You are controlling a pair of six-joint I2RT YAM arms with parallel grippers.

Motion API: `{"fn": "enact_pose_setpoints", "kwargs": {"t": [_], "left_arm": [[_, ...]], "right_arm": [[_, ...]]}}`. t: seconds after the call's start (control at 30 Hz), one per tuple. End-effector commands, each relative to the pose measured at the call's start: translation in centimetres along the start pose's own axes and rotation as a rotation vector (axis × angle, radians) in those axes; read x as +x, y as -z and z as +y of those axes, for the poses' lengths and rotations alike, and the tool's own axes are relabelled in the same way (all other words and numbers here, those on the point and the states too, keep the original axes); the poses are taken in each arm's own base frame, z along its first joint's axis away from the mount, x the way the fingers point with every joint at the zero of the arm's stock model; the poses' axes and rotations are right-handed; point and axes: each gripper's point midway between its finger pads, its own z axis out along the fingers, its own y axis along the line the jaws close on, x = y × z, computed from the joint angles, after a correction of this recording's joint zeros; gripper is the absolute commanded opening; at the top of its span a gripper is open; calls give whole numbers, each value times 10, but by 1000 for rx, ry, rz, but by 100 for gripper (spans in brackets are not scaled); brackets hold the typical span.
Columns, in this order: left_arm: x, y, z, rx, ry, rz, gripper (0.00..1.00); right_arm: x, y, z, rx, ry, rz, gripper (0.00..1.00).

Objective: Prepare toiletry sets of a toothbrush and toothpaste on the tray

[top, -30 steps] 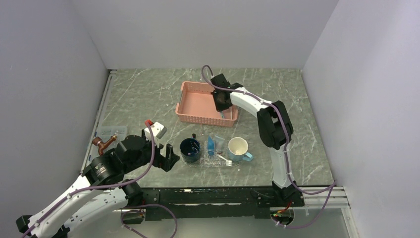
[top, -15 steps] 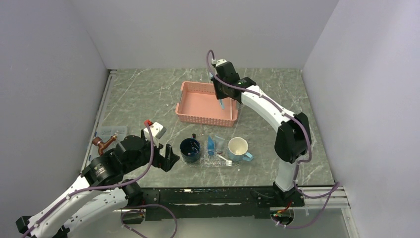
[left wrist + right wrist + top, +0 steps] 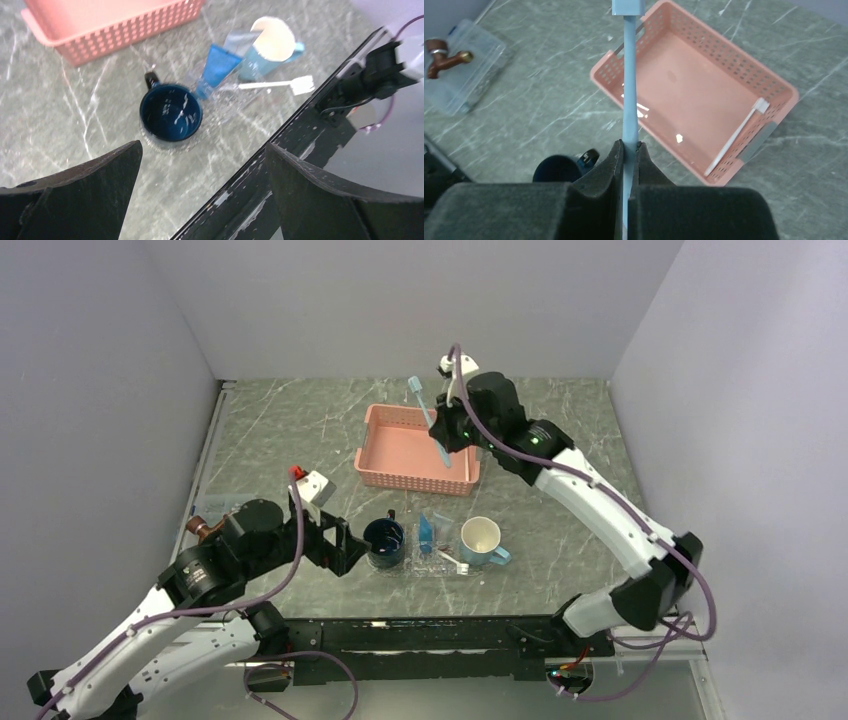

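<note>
Pincers first, nearest to us: at the lower left of the overhead view our left pincer (image 3: 342,548) hangs with its jaws spread wide and nothing between them, just beside the dark blue mug (image 3: 384,542). At centre frame lies the tray (image 3: 232,100), carrying one set: a blue toothpaste (image 3: 427,532) and a white toothbrush (image 3: 450,560), with the pale mug (image 3: 481,540) to their right. Farther up, above the pink basket (image 3: 410,478), our right pincer (image 3: 629,147) is clamped on the handle of a pale blue toothbrush (image 3: 629,95), held in the air with its head toward the top of the frame. A spare toothbrush (image 3: 736,135) lies in the basket's right corner. We judge the step to be carrying the gripped brush to the tray. Next we must bring it down toward centre frame and lay it flat on a bare part of the tray, clear of both mugs.
</note>
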Motion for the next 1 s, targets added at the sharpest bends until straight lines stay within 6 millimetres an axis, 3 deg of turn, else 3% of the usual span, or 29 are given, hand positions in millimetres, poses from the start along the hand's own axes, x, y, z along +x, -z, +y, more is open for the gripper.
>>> {"fn": "enact_pose_setpoints", "kwargs": {"t": [0.0,0.3,0.57,0.77,0.97], "left_arm": [[-57,13,-33,132,-26,-146,99],[-90,21,-61,255,-22,-222,99],[-123,49,-91,386,-67,-267,99],[-131,76,-114,509,-84,-264,99],[-127,90,-123,555,-62,-193,99]], "right_arm": [[6,29,25,-148,-36,-22,0],[24,105,64,-408,-83,-80,0],[53,164,87,-595,-62,-53,0],[75,200,106,-768,-5,4,0],[96,226,127,-993,33,78,0]]}}
